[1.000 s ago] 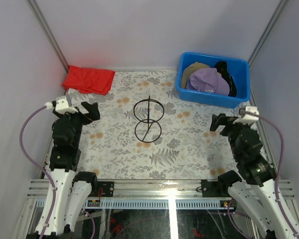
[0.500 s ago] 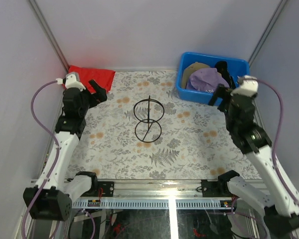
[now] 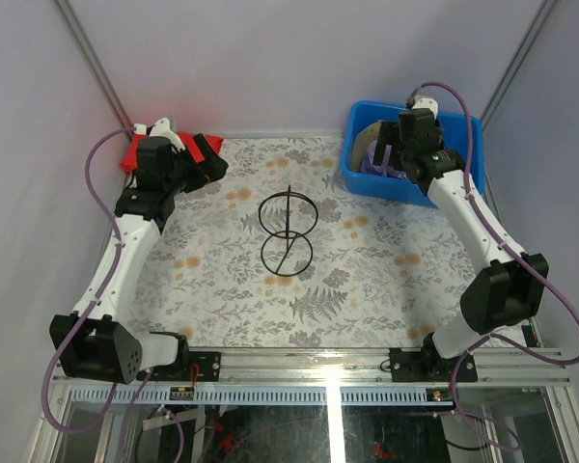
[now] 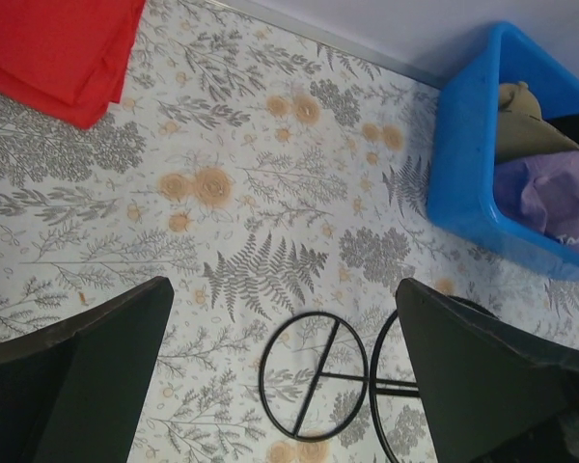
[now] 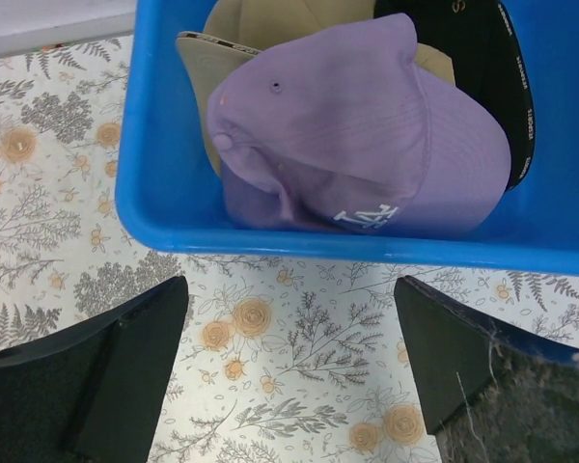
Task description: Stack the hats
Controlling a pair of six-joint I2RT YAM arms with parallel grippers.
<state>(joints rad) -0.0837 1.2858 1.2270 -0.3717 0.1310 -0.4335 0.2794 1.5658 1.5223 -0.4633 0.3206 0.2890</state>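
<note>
Soft cloth hats (image 5: 367,125) — glossy plastic bin (image 5: 164,145)

We see bright, even, diffuse light in all three views, with no hard shadows. In the top view the red cloth (image 3: 131,159) below the left gripper (image 3: 207,159) throws a pink tint on the wall (image 3: 96,116) beside it. A white streak of glare crosses the rail (image 3: 270,359) between the bases of both arms. Ahead of the left gripper's fingers (image 4: 87,376) the patterned table (image 4: 222,193) is sharp, while the fingers themselves are dark, featureless and soft-edged. Just beyond the right gripper (image 5: 289,282) the lavender cap (image 5: 367,145) is crisp, with stitching and logo clear. Only a faint shadow lies on the table beneath the blue bin (image 5: 164,212).
</note>
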